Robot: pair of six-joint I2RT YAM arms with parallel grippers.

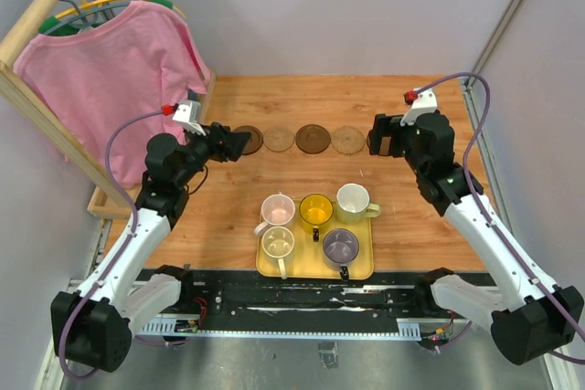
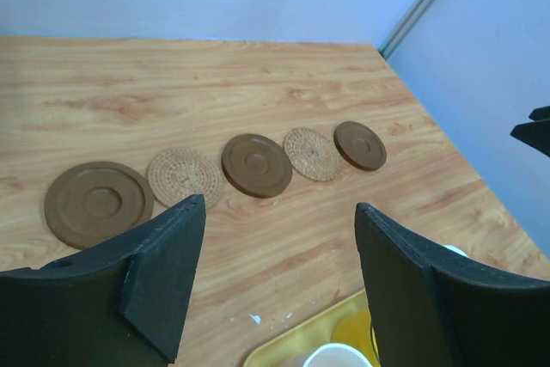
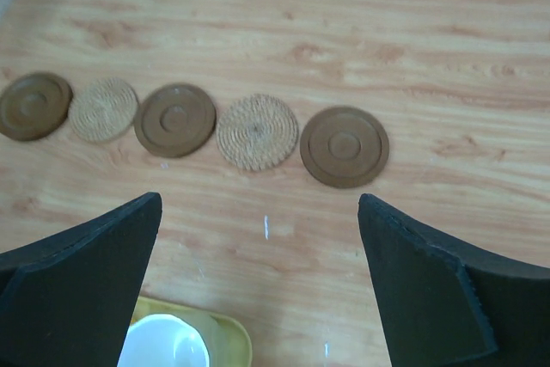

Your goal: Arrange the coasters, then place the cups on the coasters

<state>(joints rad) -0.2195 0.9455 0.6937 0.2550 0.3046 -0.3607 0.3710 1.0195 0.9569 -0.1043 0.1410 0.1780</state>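
Tray [image 1: 311, 268], yellow, with upright cups [image 1: 316, 211]; coasters [image 1: 313, 138] outside, in row.

5 round coasters lie flat in 1 straight row on the far part of the table [image 1: 402, 226], colours alternating: left end coaster [image 3: 34, 106] dark brown and grooved, then a tan woven coaster [image 3: 103, 110], middle dark coaster [image 3: 175, 119], second tan coaster [image 3: 257, 132], right end coaster [image 3: 344, 146] dark. 5 cups stand upright on a yellow tray [image 1: 361, 271] nearer: pink cup [image 1: 278, 210], yellow cup [image 1: 316, 211] and white cup [image 1: 353, 198] behind, cream cup [image 1: 277, 243] and grey-purple cup [image 1: 340, 246] in front.
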